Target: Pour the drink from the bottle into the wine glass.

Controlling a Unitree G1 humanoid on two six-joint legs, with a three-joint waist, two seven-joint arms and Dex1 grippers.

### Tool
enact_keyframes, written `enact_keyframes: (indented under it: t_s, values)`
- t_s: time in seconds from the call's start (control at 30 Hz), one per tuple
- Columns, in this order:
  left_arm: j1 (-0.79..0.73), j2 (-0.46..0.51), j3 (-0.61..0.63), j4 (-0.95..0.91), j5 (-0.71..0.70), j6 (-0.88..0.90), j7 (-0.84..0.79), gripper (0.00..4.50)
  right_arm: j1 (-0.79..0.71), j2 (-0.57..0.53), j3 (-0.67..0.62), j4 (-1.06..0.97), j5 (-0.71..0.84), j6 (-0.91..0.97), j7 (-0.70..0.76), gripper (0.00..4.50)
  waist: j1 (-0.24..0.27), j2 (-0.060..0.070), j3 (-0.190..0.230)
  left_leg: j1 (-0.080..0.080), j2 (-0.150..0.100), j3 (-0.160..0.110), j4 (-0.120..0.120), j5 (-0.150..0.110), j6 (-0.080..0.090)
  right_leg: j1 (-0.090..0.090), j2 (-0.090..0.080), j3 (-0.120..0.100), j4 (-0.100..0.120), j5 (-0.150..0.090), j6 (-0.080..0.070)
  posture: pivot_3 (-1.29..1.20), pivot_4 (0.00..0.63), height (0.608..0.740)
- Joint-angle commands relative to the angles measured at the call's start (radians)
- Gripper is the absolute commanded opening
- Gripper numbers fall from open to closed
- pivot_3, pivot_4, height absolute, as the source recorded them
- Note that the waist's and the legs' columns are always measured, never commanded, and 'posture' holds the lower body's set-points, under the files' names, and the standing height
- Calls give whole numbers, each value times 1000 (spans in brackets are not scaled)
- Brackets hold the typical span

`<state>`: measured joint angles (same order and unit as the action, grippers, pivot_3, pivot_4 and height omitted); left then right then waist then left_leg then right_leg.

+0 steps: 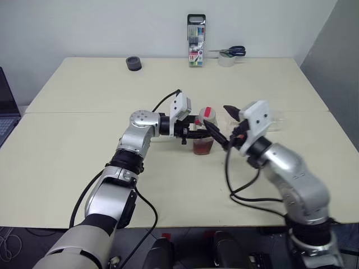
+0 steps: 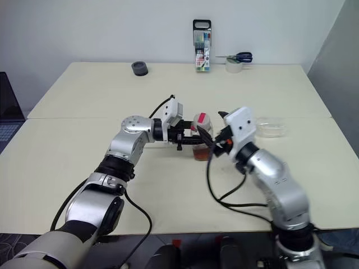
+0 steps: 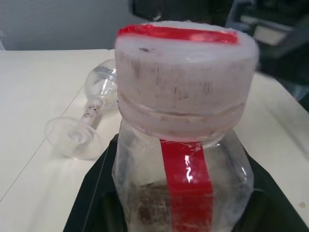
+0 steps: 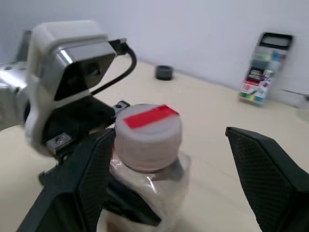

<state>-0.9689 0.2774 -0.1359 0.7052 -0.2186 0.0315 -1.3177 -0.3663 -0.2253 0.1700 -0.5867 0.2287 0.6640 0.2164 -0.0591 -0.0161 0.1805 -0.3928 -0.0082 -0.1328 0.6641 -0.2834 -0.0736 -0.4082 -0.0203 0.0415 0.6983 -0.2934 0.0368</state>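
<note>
The bottle (image 1: 204,130), a small clear plastic one with a red strip down its side, stands upright over the middle of the table. Its whitish cap (image 4: 147,135) carries a red strip across the top. The reddish-brown drink (image 1: 203,147) fills its bottom part. My left gripper (image 1: 197,133) is shut on the bottle's body from the left, its black fingers (image 3: 91,208) on either side. My right gripper (image 1: 224,124) is open just right of the bottle, and the cap stands between its fingers (image 4: 265,179). The wine glass (image 2: 269,128) lies on its side on the table further right, foot (image 3: 72,137) toward the bottle.
An upright pen case (image 1: 196,42) stands at the far edge of the table. Blue-handled scissors and a tape roll (image 1: 230,55) are beside it. A black round object (image 1: 133,63) sits at the far left. A laptop edge (image 1: 4,112) shows beyond the table's left side.
</note>
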Motion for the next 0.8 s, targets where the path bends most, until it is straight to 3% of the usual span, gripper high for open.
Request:
enact_keyframes:
  t_s: [0.03, 0.23, 0.8]
  values:
    - [-45, -2, 17, -9, -7, -23, -9, 1831, -16, 30, 22, -21, -73, -57, -61, 3877, 1, 0, 0, 0, 0, 0, 0, 0, 0, 0, 0, 0, 0, 0, 0, 0, 150, 740]
    - [-57, 1, 18, 12, -6, -26, -25, 1831, -24, 61, 5, -10, -96, -75, -71, 3877, 0, 0, 0, 0, -1, 0, 0, 0, 0, 0, -1, 0, -1, 0, 0, 0, 150, 740]
    - [-65, 24, 29, 51, -4, -37, -49, 1827, 21, 14, -88, -69, -37, -25, -22, 3877, 0, 0, 0, 0, 0, 0, 0, -1, 1, 0, 0, 0, 0, 0, 0, 0, 150, 740]
